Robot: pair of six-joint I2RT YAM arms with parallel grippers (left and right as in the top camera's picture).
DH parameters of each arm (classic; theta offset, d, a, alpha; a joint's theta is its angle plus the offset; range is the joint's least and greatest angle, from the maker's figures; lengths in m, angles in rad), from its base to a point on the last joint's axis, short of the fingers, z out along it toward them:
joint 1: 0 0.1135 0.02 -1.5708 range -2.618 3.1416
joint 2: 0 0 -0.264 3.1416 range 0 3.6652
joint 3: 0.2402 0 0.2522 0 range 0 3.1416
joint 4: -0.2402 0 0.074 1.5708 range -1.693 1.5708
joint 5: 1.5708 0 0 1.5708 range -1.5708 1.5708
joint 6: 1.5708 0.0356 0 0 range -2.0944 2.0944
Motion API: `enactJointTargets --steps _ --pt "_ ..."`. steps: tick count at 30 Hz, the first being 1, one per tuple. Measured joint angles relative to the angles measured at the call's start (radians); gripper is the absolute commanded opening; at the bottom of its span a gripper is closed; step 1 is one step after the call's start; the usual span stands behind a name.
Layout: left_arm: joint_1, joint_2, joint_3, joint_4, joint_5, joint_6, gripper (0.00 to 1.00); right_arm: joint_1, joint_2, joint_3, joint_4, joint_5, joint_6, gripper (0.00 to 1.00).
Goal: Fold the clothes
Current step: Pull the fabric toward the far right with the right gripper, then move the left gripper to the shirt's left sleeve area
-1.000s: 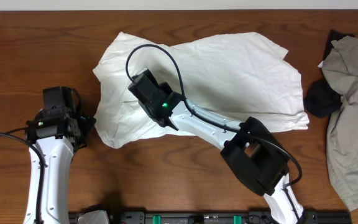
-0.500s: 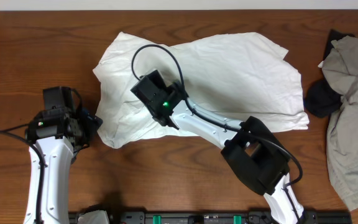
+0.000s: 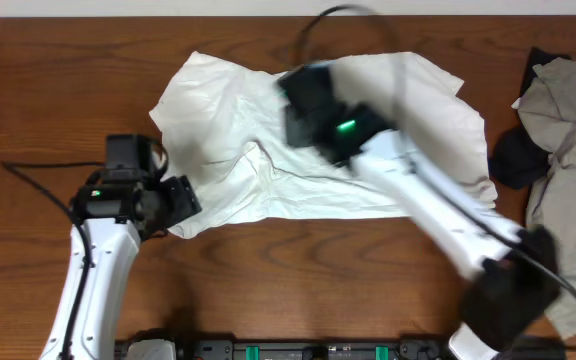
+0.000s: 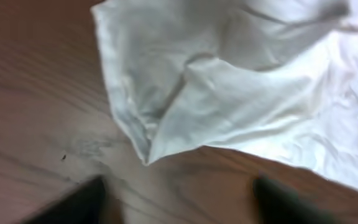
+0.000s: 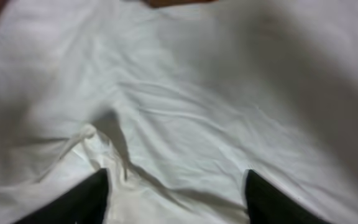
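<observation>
T-shirt rumpled, no neat fold seen; folding largely ahead. Jaws parted, empty: left gripper by corner, right gripper above middle.

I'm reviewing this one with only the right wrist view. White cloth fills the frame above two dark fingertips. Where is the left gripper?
Observer: In the overhead view, the left gripper is at the corner of the white T-shirt nearest the left arm.
Operator: Is it holding that corner?
Observer: No. In the left wrist view its fingers stand apart over the bare wood of the table. The shirt corner lies just ahead of them.
Operator: Is anything else on the table?
Observer: A heap of grey clothes lies at the right edge, beyond the shirt's right side.
</observation>
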Motion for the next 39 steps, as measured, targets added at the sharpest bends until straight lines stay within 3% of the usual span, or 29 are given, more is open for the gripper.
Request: enactJointTargets --steps 1,2,5,14,25,31,39 --pt "-0.018 0.0 0.0 0.005 0.003 0.011 0.1 -0.04 -0.023 0.001 -0.031 -0.037 0.003 0.51" --pt "-0.041 0.0 0.0 0.012 0.004 0.017 0.06 -0.071 -0.039 0.001 -0.055 -0.064 0.004 0.48" --pt "-0.106 0.0 0.0 0.027 0.007 0.035 0.06 -0.183 -0.066 0.002 -0.147 -0.142 0.008 0.36" --pt "-0.224 0.075 0.0 0.095 0.007 -0.05 0.06 -0.366 -0.068 0.001 -0.285 -0.22 0.016 0.32" --pt "-0.225 0.41 0.12 0.135 0.059 -0.102 0.06 -0.388 -0.068 0.001 -0.297 -0.24 0.013 0.33" --pt "-0.225 0.509 0.225 0.15 0.063 -0.117 0.06 -0.388 -0.068 0.001 -0.313 -0.241 0.011 0.33" --pt "-0.225 0.595 0.233 0.147 0.055 -0.128 0.06 -0.388 -0.068 0.001 -0.32 -0.241 -0.007 0.32"
